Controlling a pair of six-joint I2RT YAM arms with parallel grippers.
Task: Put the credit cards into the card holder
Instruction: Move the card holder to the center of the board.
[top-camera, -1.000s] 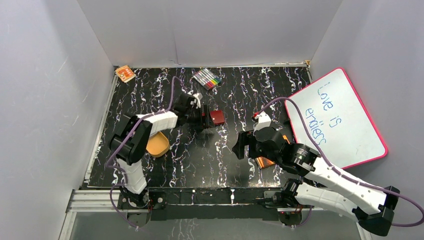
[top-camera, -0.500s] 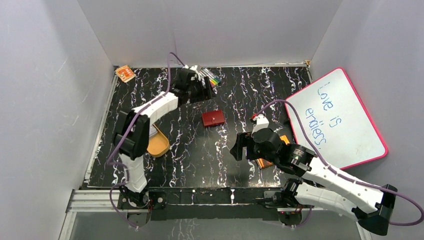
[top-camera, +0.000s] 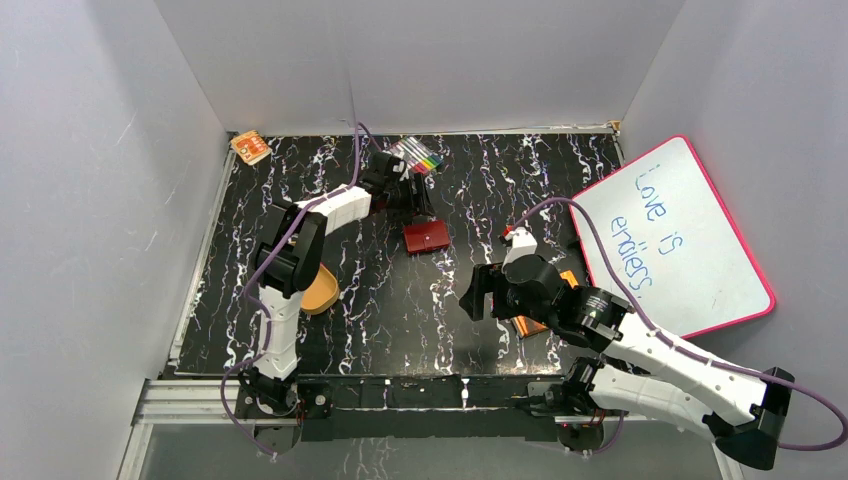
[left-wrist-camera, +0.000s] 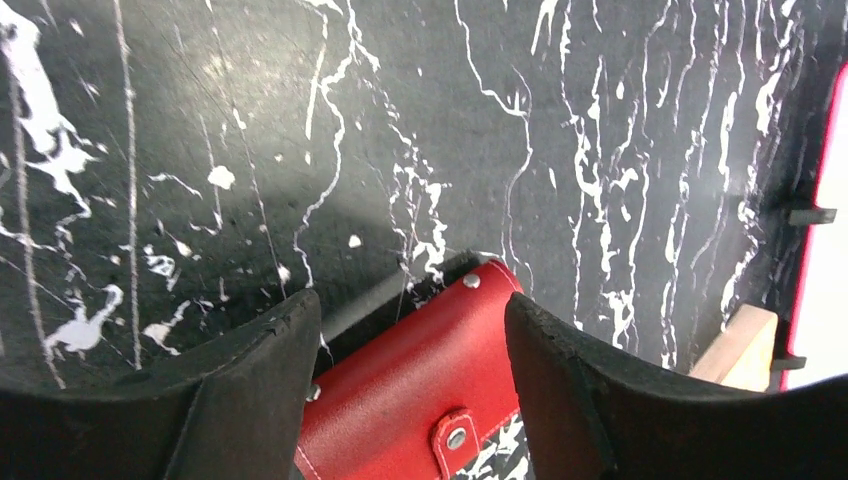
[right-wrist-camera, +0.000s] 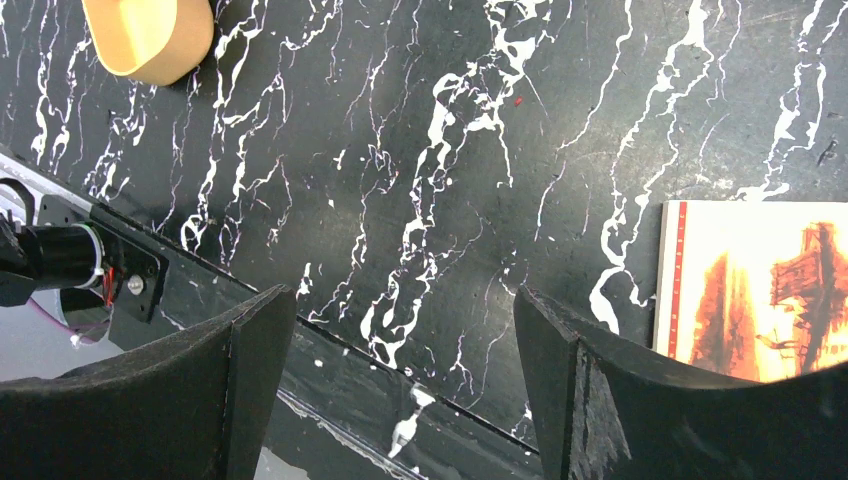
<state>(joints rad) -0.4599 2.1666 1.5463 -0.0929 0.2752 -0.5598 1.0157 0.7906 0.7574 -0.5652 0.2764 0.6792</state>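
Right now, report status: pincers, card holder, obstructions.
Left pincer open, above card holder. Right pincer open, empty. Card holder shut, flat on table. No cards visible.

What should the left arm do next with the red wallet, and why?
Probably lower the left tool a little and close it on the red wallet. The wallet lies shut on the table, its snap tab seemingly fastened. It sits between the open fingers and does not look gripped yet.

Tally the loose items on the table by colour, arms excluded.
Red: 1, folding wallet with snap tab
Orange: 3, oval tray, orange-brown book, small flat pack
White: 1, pink-framed whiteboard
Multicolour: 1, marker set
Total: 6
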